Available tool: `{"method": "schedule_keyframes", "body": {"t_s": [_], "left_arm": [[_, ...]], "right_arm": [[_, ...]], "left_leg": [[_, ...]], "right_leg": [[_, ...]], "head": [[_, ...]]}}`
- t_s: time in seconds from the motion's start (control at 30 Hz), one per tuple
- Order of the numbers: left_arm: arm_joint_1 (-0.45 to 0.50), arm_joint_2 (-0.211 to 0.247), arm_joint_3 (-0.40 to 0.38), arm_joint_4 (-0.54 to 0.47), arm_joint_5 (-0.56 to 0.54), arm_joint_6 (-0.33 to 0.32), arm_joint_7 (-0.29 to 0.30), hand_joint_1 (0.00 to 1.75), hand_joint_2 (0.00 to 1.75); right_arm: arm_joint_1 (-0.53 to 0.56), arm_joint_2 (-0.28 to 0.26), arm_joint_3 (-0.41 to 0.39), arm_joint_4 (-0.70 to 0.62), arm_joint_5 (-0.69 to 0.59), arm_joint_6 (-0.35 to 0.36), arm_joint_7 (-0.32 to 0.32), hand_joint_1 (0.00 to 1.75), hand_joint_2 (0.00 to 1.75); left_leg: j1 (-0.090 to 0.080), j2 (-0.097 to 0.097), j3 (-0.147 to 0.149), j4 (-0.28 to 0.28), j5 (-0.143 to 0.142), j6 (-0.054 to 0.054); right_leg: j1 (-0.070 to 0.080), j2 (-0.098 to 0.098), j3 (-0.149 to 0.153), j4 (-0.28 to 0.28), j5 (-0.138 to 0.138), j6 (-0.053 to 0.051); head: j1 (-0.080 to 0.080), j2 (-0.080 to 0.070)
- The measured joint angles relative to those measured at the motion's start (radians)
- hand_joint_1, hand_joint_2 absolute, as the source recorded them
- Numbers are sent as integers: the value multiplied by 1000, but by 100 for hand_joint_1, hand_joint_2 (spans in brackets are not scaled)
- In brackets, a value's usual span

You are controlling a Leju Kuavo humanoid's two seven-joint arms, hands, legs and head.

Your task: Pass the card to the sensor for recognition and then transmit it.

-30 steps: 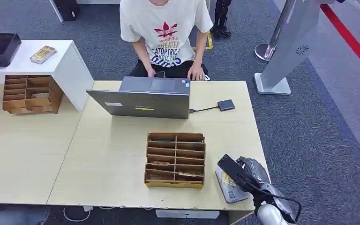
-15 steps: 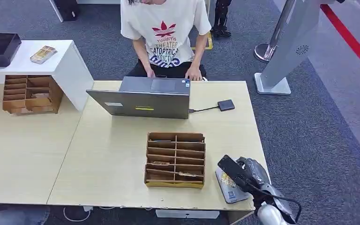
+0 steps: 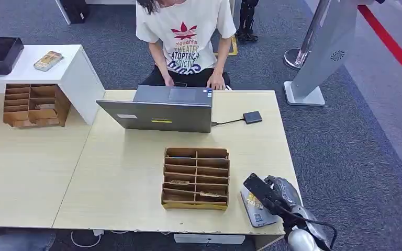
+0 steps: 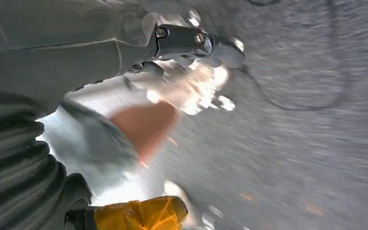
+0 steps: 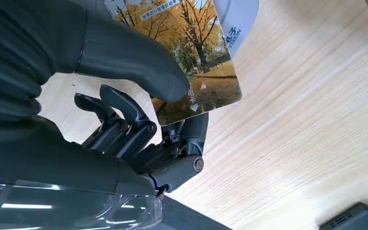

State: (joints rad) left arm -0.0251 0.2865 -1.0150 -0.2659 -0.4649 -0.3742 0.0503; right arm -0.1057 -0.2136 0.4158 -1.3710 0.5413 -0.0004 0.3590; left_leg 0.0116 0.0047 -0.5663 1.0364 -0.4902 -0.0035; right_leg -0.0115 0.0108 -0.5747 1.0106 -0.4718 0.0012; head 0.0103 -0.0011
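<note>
Holding the card (image 5: 191, 72) pinched between its thick thumb (image 5: 139, 62) and the darker fingers (image 5: 124, 112) beneath, the right hand (image 3: 272, 196) hovered at the near right corner of the table (image 3: 120, 172), directly over the pale sensor (image 3: 255, 212) lying flat there. In the right wrist view the card, printed with yellow autumn trees, lay tilted just above the sensor's rounded white edge (image 5: 239, 19); whether card and sensor were touching could not be told. The left hand (image 4: 191, 43) hung beside the robot over grey carpet, its picture blurred, so whether its fingers were apart or together could not be told.

Progress, as judged: the card was already picked up and presented at the sensor, so the recognition step appeared to be in hand. The handing-on remained undone. The likely receiver was the person (image 3: 186, 36) seated at the far side behind the laptop (image 3: 159, 110), both hands in the lap and none reaching out. The wooden slotted organiser (image 3: 195, 178) stood just beside the sensor, with cards lying in several of its compartments.
</note>
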Motion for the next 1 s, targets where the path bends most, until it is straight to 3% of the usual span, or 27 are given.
{"method": "schedule_keyframes", "body": {"t_s": [0.17,0.3,0.5,0.63,0.67,0.8,0.83,1.0], "left_arm": [[23,0,115,13,167,0,-88,0,175],[46,-4,255,32,344,0,-167,0,175],[62,-7,338,55,342,0,-194,0,175],[64,0,340,57,246,0,-196,0,175],[63,4,331,57,221,0,-194,0,0],[57,16,284,57,147,0,-184,0,0],[55,19,272,57,128,0,-178,0,175],[48,24,223,57,109,0,-173,0,175]], "right_arm": [[3,-2,0,0,-8,-5,-4,175,175],[5,-5,0,0,-18,-12,-7,175,175],[3,-7,0,1,-27,-12,-13,175,175],[-5,-9,3,8,-29,-11,-19,175,175],[-8,-9,4,10,-30,-10,-19,175,175],[-14,-9,8,18,-30,-10,-19,175,175],[-16,-9,9,19,-30,-10,-20,175,175],[-23,-9,10,26,-31,-9,-20,175,175]], "left_leg": [[0,0,0,0,0,0],[0,0,0,0,0,0],[0,0,0,0,0,0],[0,0,0,0,0,0],[0,0,0,0,0,0],[0,0,0,0,0,0],[0,0,0,0,0,0],[0,0,1,0,0,0]], "right_leg": [[0,0,0,0,0,0],[0,0,0,0,0,0],[0,0,0,0,0,0],[0,0,0,0,0,0],[0,0,0,0,0,0],[0,0,0,0,0,0],[0,0,0,0,0,0],[0,0,1,0,0,0]], "head": [[0,0],[0,0],[0,0],[0,0],[0,0],[0,0],[0,0],[0,0]]}}
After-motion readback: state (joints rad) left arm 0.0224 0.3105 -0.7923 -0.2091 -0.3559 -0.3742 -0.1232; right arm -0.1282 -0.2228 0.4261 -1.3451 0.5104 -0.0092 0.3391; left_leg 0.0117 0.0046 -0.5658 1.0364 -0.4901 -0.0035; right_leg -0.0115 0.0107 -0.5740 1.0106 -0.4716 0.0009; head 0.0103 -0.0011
